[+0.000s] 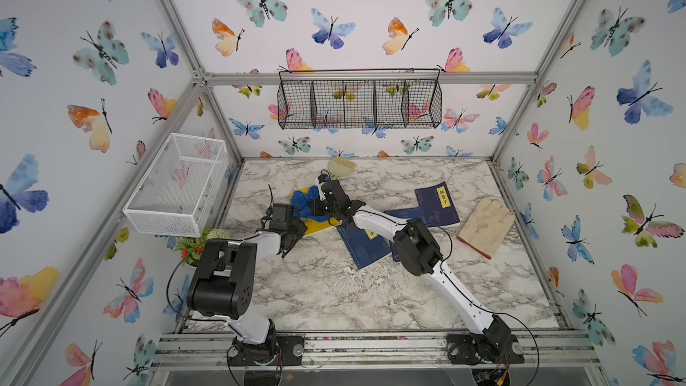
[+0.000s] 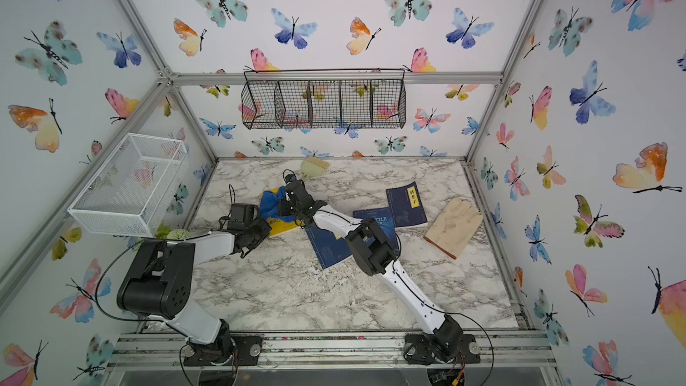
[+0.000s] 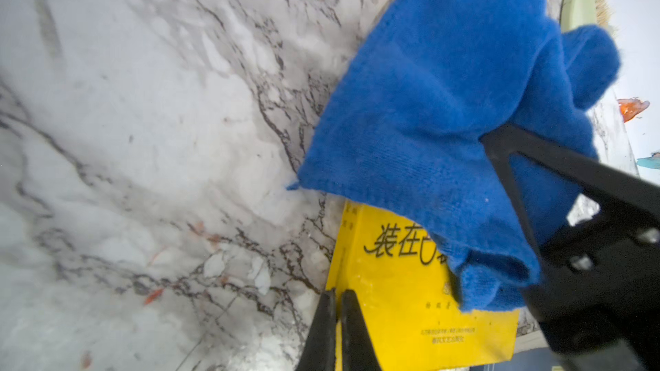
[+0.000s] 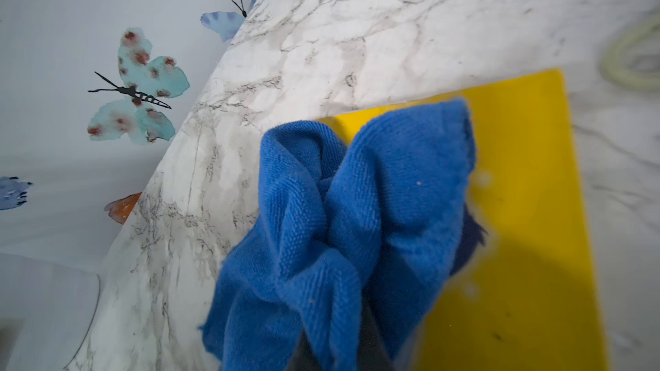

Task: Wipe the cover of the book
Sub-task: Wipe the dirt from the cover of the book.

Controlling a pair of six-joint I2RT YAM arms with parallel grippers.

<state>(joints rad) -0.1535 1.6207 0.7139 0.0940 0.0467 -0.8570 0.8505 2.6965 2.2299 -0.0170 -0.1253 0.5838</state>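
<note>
The thin yellow paperback book [image 1: 318, 223] lies flat on the grey-veined white marble-pattern tabletop [image 1: 315, 291], toward its left rear part, just beside a scatter of dark blue paperback books [image 1: 362, 254]. The right gripper [image 1: 314, 205] is clamped on a bunched blue microfibre cloth [image 1: 302, 202], its jaws buried in the folds. The cloth drapes over the cover and part of the black printed title, and in the left wrist view one corner hangs off onto the tabletop. The left gripper [image 3: 337, 296] has its two fingers closed together on nothing, with their tips at the book's long edge; whether they bear down on it cannot be told.

The step in hand looks like a wiping stroke. To do it well, the left tips should pin the book firmly enough that the light paperback does not slide with the cloth. The right arm should press only lightly, so that fabric and not hard finger meets the cover. The wad touches a small patch, so overlapping passes along the cover's length seem needed, including the bare yellow strip near the left tips. Strokes are best ended short of the pale green hand brush [image 1: 341, 168] lying beyond the book
</note>
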